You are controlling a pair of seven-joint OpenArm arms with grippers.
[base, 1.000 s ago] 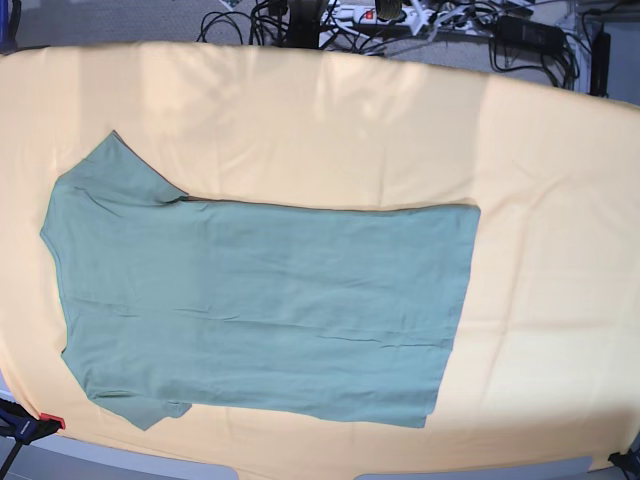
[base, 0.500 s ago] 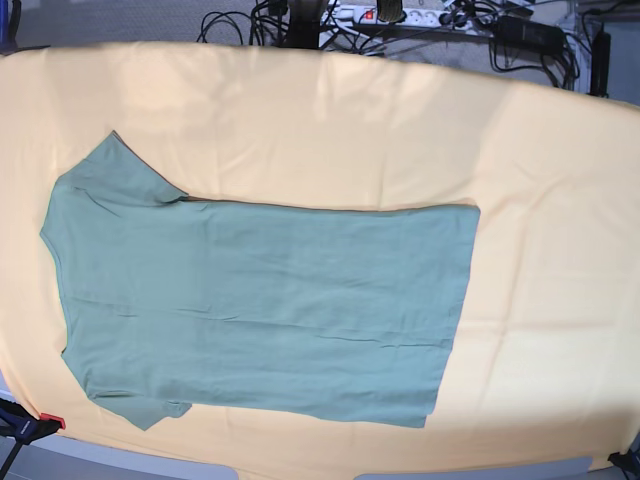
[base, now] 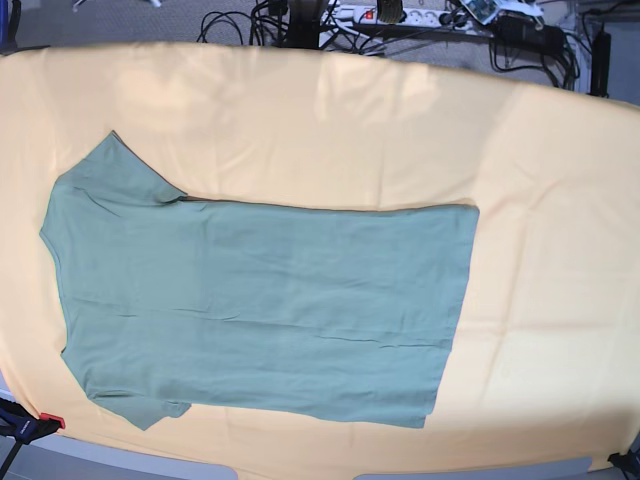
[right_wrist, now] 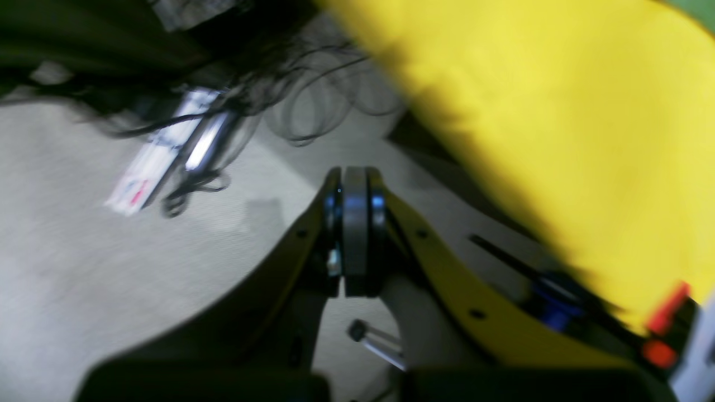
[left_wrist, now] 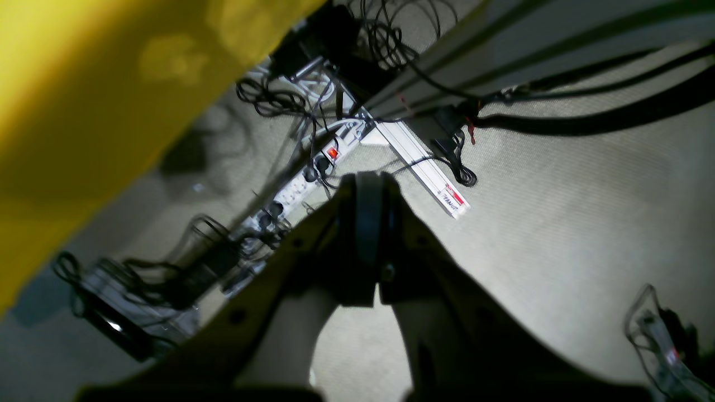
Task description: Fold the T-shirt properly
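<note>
The sage-green T-shirt (base: 260, 305) lies flat and spread on the yellow-orange cloth (base: 540, 200), with its collar end at the left, its hem at the right and both short sleeves out. My left gripper (left_wrist: 368, 187) is shut and empty, and hangs over the grey floor beyond the table's edge. My right gripper (right_wrist: 354, 181) is shut and empty, also over the floor beside the cloth's edge (right_wrist: 558, 111). Neither gripper touches the shirt.
Cables and a power strip (base: 400, 15) lie on the floor behind the table; they also show in the left wrist view (left_wrist: 313, 167). A red and blue clamp (base: 35, 423) grips the cloth at the front left corner.
The T-shirt has not moved. A small light object has come into the base view's top right, by the cables.
</note>
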